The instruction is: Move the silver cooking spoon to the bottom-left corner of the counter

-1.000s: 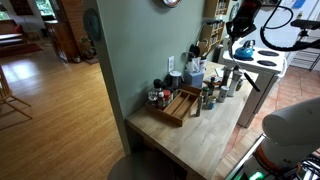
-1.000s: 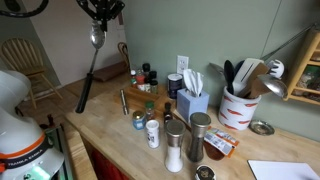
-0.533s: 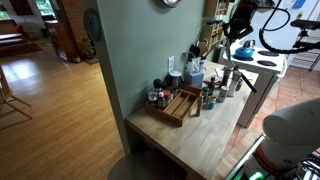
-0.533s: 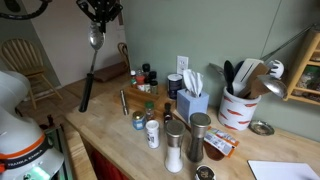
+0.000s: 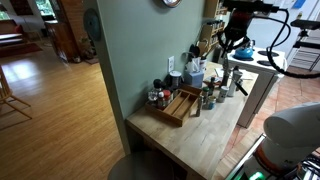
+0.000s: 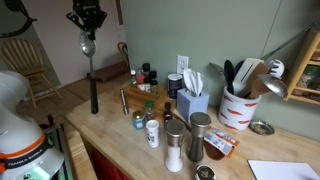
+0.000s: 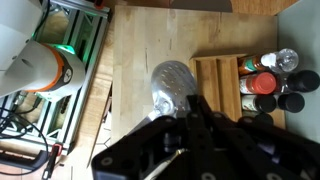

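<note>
**Suspended transfer.** The gripper [image 6: 87, 30] is clamping the silver cooking spoon [image 6: 88, 46] at its rounded bowl end. The slim shiny shaft and darker handle are hanging straight below the fingers, above the blond wood counter [image 6: 104, 140]. The spoon is probably light, rigid and slick, so this end-grip is risking swing or slip. A wooden tray [image 7: 215, 85] is lying beneath, offset sideways.

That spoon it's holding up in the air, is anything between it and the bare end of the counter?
Nothing visible does. The silver cooking spoon hangs in the gripper over bare counter. The wooden tray and the jars sit off to one side.
</note>
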